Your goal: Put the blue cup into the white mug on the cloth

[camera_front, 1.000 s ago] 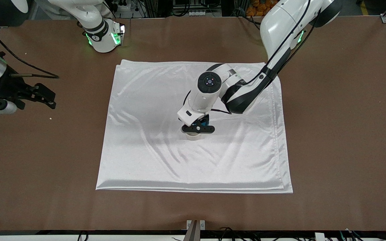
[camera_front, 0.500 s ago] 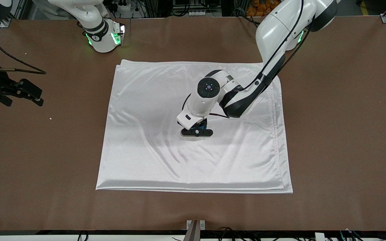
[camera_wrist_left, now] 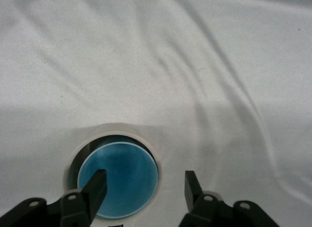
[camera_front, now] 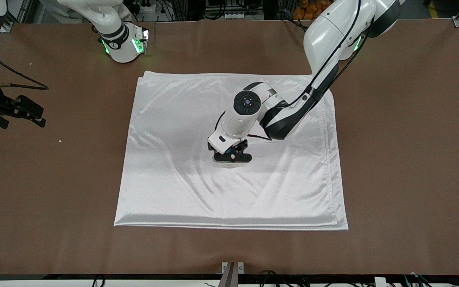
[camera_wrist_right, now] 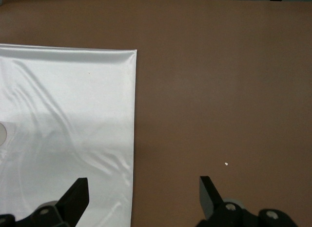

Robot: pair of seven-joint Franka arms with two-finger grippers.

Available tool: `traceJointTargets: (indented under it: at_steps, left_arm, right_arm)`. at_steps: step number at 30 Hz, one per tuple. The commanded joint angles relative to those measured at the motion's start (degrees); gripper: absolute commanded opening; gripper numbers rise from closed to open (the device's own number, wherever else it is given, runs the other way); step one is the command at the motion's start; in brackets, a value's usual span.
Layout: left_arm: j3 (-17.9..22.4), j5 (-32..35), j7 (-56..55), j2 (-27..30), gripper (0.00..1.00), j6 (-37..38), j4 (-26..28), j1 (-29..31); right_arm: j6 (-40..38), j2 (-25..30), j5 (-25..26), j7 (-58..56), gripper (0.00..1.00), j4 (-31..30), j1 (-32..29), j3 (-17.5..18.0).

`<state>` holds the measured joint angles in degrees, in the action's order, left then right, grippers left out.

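Here the blue cup [camera_wrist_left: 118, 180] sits inside the white mug [camera_wrist_left: 111, 131], which stands upright near the middle of the cloth [camera_front: 181, 119] spread on the brown table [camera_front: 405, 159]. The left pincer [camera_front: 231, 156] hangs low over the mug with its fingers [camera_wrist_left: 99, 184] spread; one reaches down inside the cup's rim, the other stands outside the mug over the cloth, and neither pinches anything. The right pincer [camera_front: 30, 111] waits over bare table at the right arm's end, spread wide and holding nothing.
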<state>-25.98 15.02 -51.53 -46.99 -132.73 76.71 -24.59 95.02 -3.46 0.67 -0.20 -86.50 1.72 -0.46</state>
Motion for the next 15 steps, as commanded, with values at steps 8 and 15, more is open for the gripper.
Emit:
traceJointTargets:
  at_steps: [8,15]
  left_arm:
    - [1.81,1.24,-0.42,11.12,0.91,15.37,2.03,0.95]
    - [2.69,-3.75,7.58,17.18,1.00,20.31,3.88,3.40]
  right_arm:
    - [-0.44,2.94,-1.19,-1.65,1.00,-2.44,-0.93,0.10]
    - [-0.71,2.94,-1.55,-2.17,1.00,-2.35,-1.20,0.10]
